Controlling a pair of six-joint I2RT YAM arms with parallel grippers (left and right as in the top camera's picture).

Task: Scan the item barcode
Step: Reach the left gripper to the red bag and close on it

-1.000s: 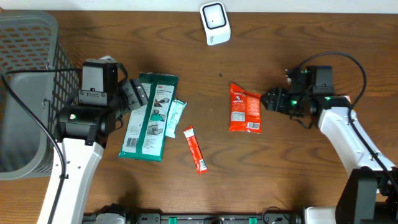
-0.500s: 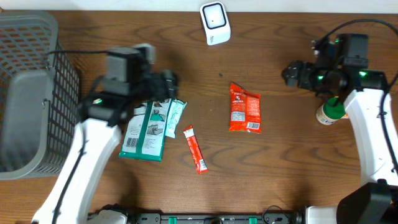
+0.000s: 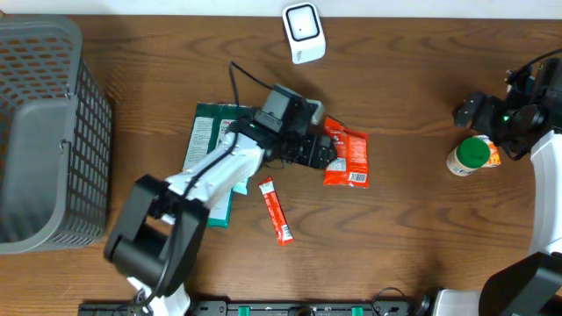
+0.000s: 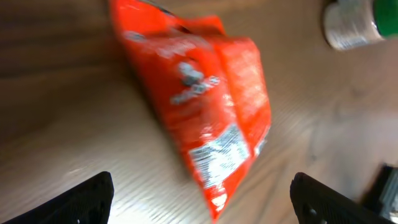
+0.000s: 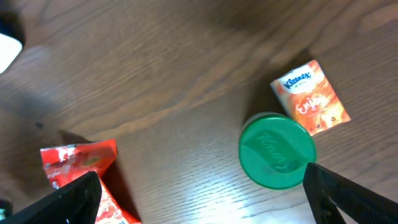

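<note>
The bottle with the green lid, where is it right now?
In the overhead view, the green-lidded bottle stands at the right side of the table, close to the right hand, with a little orange tissue pack beside it.

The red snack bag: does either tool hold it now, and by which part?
Nothing is held. The left tool stands open over the red snack bag; the right tool is open, away from it.

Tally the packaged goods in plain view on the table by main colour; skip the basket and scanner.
Red: 2 (snack bag, stick sachet)
Green: 2 (flat pack, green-lidded jar)
Orange: 1 (Kleenex pack)
Total: 5
</note>
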